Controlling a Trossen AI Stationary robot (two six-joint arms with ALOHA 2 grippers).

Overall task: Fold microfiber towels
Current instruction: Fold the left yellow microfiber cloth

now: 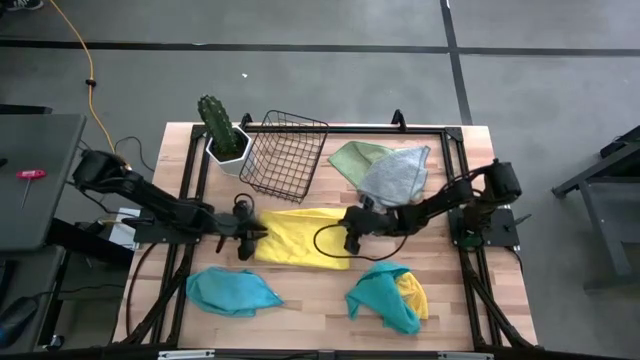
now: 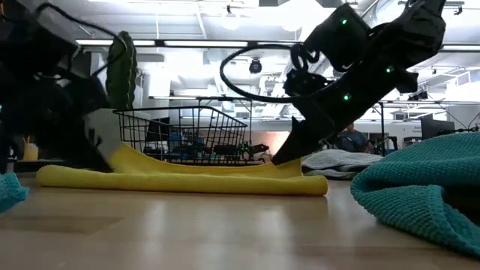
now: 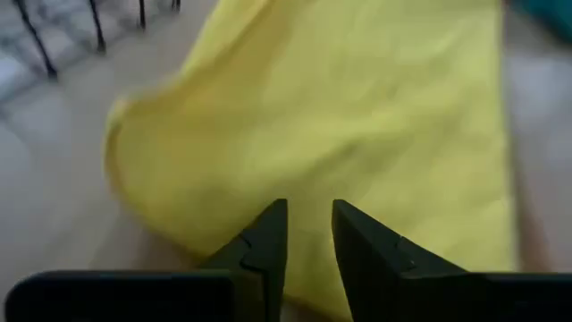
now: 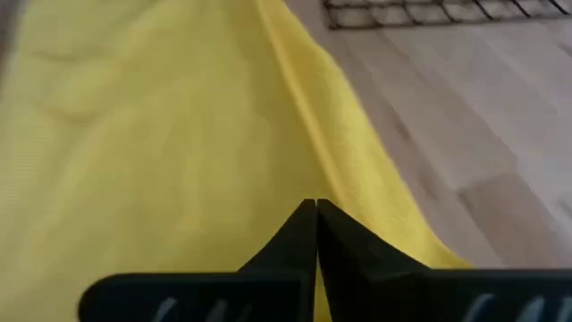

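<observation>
A yellow towel (image 1: 300, 238) lies flat at mid-table as a wide rectangle, with both grippers at its ends. My left gripper (image 1: 252, 240) is at its left edge, its fingers a narrow gap apart (image 3: 310, 210) over the cloth. My right gripper (image 1: 350, 243) is at its right edge, shut on it (image 4: 315, 207). A teal towel (image 1: 232, 292) lies crumpled near the front left. A teal and a yellow towel (image 1: 390, 295) lie bunched at the front right. A green and a grey towel (image 1: 385, 170) lie at the back right. My left gripper's fingertips (image 3: 273, 224) stand over the yellow towel's left edge, slanting down from the table's left; whether they touch it I cannot tell. My right gripper has its shut fingertips on the towel's right end (image 4: 344, 192), close to the thick far edge. It slants down from the table's right. The fingers hide the pinch, so one layer or several cannot be told. The towel lies on the table.
A black wire basket (image 1: 285, 152) stands just behind the yellow towel, with a potted cactus (image 1: 222, 135) to its left. Bare wood shows in front of the yellow towel, between the two front heaps.
</observation>
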